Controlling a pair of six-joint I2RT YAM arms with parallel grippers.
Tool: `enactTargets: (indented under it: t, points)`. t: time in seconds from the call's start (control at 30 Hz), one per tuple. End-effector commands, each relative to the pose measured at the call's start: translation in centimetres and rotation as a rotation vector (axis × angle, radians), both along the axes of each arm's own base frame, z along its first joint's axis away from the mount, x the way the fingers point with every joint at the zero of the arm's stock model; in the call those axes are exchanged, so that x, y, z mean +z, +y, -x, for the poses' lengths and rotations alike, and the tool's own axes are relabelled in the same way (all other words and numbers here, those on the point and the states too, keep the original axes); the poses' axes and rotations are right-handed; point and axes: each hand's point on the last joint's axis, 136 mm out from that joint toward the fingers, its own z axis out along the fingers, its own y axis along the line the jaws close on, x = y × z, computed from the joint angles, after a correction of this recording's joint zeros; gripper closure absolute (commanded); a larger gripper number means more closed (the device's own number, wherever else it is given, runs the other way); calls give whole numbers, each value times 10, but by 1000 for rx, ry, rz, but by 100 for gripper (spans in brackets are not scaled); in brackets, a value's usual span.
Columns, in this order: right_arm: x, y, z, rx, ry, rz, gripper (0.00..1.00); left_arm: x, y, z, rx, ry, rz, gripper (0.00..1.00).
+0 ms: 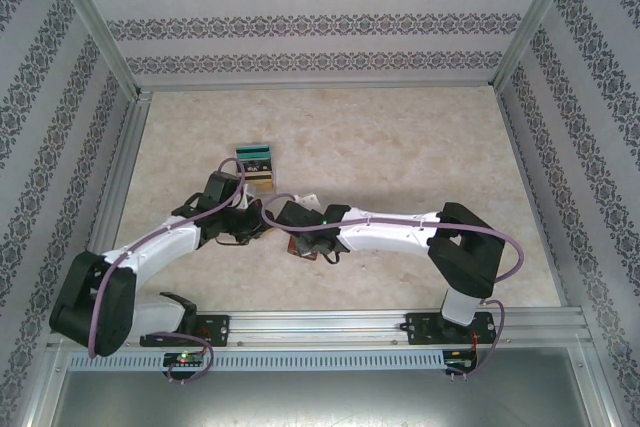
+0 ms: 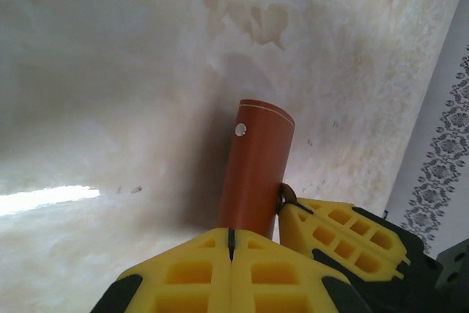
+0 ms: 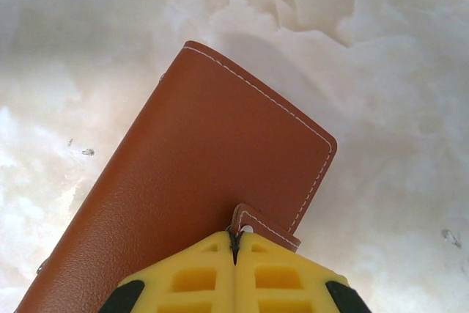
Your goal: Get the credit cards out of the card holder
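- Left gripper [image 1: 258, 231] and right gripper [image 1: 308, 245], seen from above, meet nose to nose over the bench [image 1: 400, 147]. The brown card holder [image 1: 298, 250] sits under the right one. The credit cards [image 1: 255, 162] lie stacked just beyond the left gripper, apart from it, so I judge them already out.
- On the left wrist camera my left gripper [image 2: 231, 243] has its fingers pressed together on the holder's rounded spine, which sticks out straight ahead of the tips. The right gripper's yellow fingers [image 2: 344, 232] sit just beside mine, to the right.
- On the right wrist camera the right gripper [image 3: 234, 243] is clamped on a small stitched tab [image 3: 264, 225] at the holder's edge. The leather face [image 3: 190, 174] spreads ahead and to the left.
- Risks as I see them: both grips are thin pinches on leather, so pulling apart could slip one off or strain the stitching. With the fingers this close they could also collide, and a swing of the left arm might scatter the stack.
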Motion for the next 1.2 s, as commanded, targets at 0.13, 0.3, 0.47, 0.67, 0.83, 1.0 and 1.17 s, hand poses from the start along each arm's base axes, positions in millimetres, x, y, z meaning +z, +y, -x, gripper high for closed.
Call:
enactTargets:
  t: [0.13,0.3,0.47,0.67,0.83,1.0,1.17]
  points:
    - [-2,4,-8,26,-34,-40,100,3,-36,-11,-31,-3,87,100]
    - [-4,4,-6,19,-30,-63,100,-29,-48,-3,-61,74,37,100]
    - [2,4,-7,11,-40,-94,100,-62,-42,6,-71,179,-115,100]
    - [23,-2,-9,-20,-70,-186,100,-96,-21,20,-64,287,-269,100]
    - [44,-18,-10,-61,-102,-236,100,-94,-21,16,-72,275,-277,100]
    - [69,-23,-11,-60,-124,-284,100,-39,-10,-9,-46,113,-334,63]
    - [96,-6,-13,-22,-134,-353,100,18,34,-27,70,-46,-453,30]
